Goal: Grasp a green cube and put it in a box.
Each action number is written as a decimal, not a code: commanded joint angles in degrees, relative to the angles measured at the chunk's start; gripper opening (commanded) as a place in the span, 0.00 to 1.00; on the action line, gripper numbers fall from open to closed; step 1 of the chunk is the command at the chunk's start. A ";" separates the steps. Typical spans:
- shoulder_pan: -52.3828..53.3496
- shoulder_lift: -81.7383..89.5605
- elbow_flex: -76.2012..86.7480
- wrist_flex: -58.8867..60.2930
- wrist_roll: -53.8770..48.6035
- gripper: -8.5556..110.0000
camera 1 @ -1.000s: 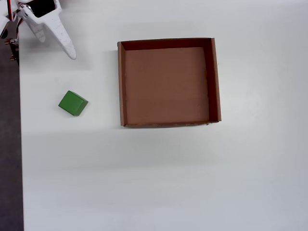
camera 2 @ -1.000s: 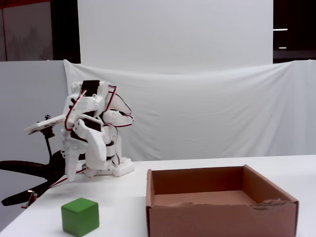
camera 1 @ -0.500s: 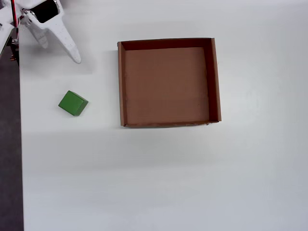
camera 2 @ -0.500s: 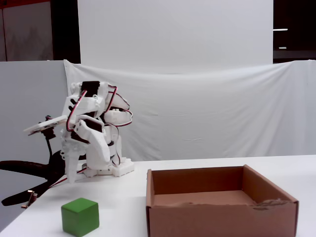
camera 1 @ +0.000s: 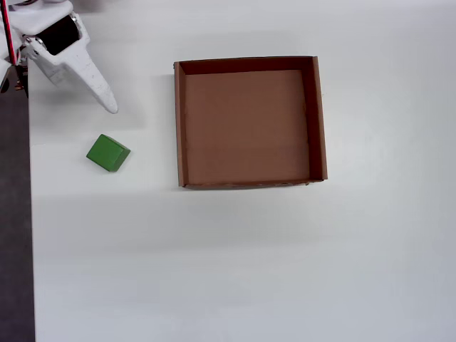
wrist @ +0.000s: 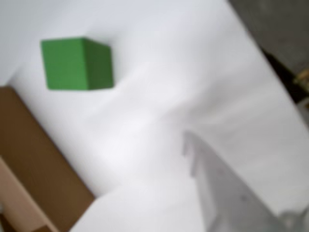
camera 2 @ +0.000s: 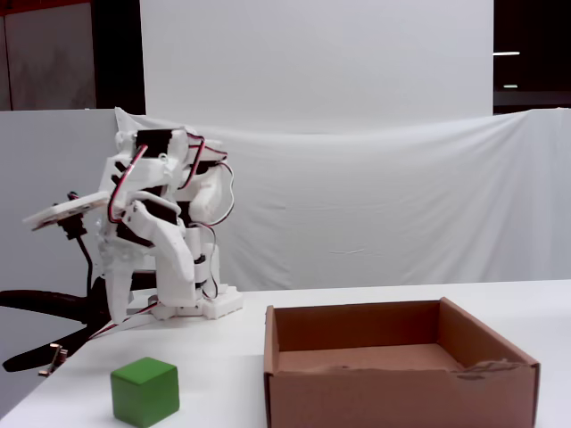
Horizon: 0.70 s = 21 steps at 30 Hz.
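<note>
White table (camera 1: 235, 263) is filling most of it, white sheet (camera 2: 375, 205) hanging behind. Gripper (camera 1: 107, 100) is hovering empty; it's part open. Green cube (camera 1: 108, 152) is sitting just below it in the overhead view, box (camera 1: 181, 128) off to its right.

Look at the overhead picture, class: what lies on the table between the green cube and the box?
Nothing: in the overhead view the stretch between the green cube and the box is bare white table.

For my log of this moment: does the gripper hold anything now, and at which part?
Nothing is held. The gripper is apart from the green cube, which rests on the table outside the box.
</note>
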 commanded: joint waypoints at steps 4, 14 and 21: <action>-0.53 -16.70 -13.54 -0.88 0.09 0.40; -0.44 -36.12 -30.50 0.00 0.44 0.36; -0.53 -45.70 -41.92 3.52 0.79 0.36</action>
